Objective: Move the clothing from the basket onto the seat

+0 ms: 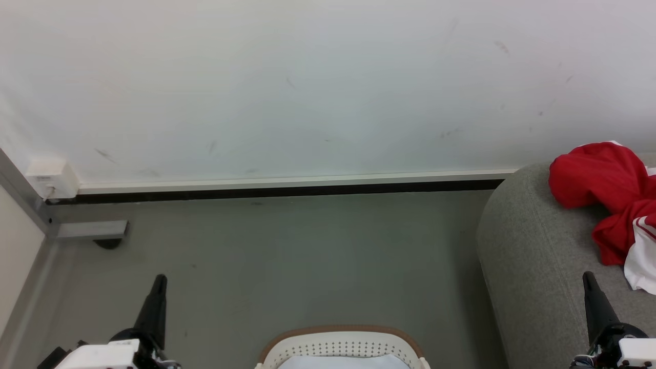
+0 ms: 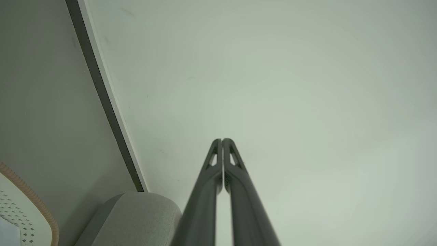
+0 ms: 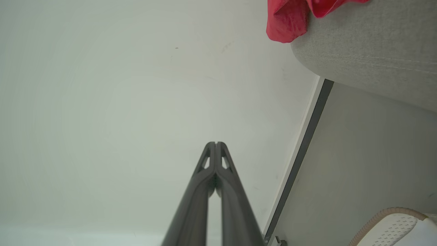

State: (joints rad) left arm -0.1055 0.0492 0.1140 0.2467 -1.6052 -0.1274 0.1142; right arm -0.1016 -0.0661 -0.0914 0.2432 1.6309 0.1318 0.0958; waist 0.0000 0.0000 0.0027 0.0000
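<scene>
While both pairs of jaws are clenched tip to tip on nothing, the red clothing (image 1: 605, 179) lies heaped on the grey seat (image 1: 533, 256). It lies ahead of the right gripper (image 1: 588, 275) and a little to its right, clear of the fingertips. A white, red-striped part of the heap comes nearest, just to the right of those closed tips and not touching them. In the head view the right gripper's dark fingers stand against the seat's rounded end; they do not touch the fabric. In the right wrist view a fold of the red cloth hangs over the seat's edge, well beyond the tips and off to one side.

Between the two grippers, and nearer the robot than either pair of tips, the white basket (image 1: 341, 338) sits on the grey floor (image 1: 307, 256), its tan rim facing forward. A pale lining (image 1: 343, 363) shows inside it.

The left gripper (image 1: 160, 281) is empty over bare floor, with the basket off to its right. Both grippers point towards the white wall (image 1: 307, 77) and the skirting board (image 1: 287, 180) at its foot, well ahead of the tips.
</scene>
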